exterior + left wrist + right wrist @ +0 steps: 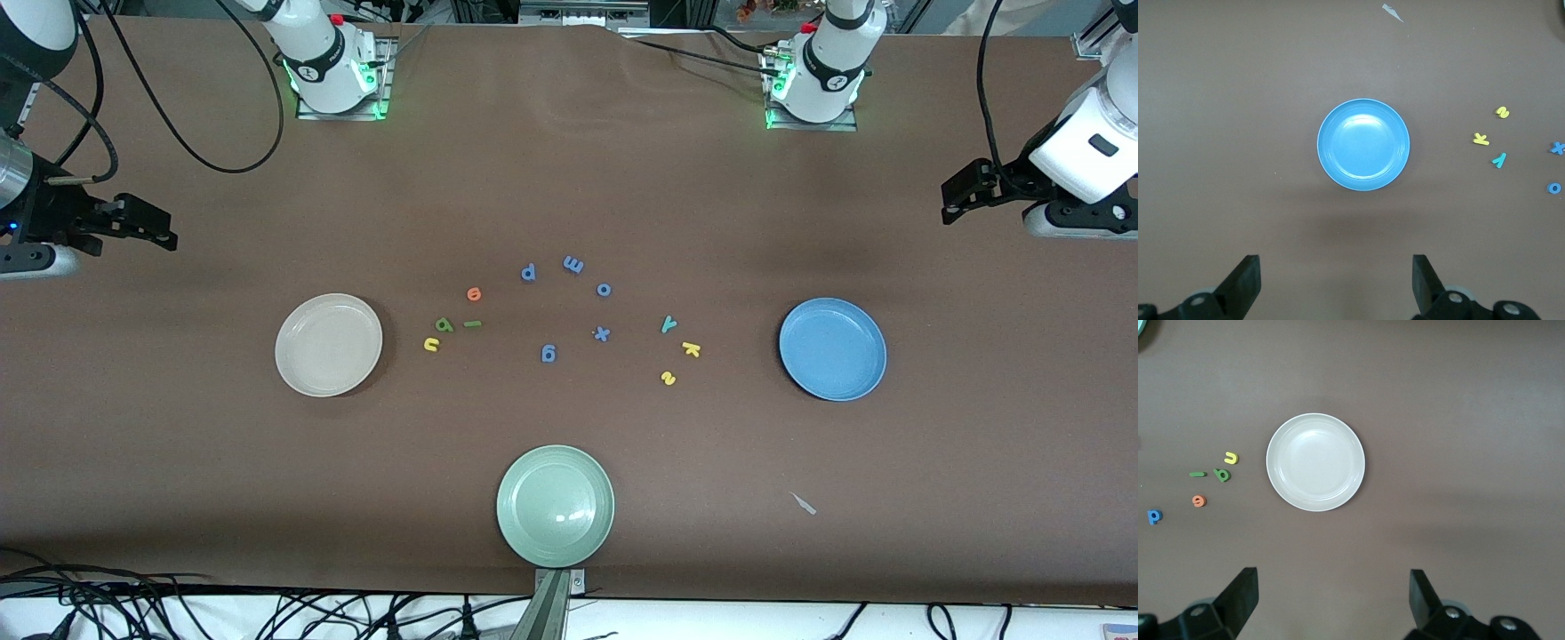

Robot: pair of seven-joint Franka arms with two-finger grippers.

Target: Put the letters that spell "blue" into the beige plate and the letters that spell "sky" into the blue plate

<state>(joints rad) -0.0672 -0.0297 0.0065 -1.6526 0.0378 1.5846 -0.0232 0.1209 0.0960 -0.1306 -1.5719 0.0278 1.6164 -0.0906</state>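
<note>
Both hands hung open at the bench's ends: the right hand [147, 227] nearer the u, b, l, e cluster [449, 322], the left hand [965, 191] nearer the s, k, y cluster [677, 348].

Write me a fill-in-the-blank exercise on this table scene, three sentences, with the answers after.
1. The orange e lies nearer the ____ plate than the blue plate.
2. The yellow k lies between the teal y and the yellow ____.
3. Each of the three plates holds ____ letters.

Answers: beige; s; no
</note>
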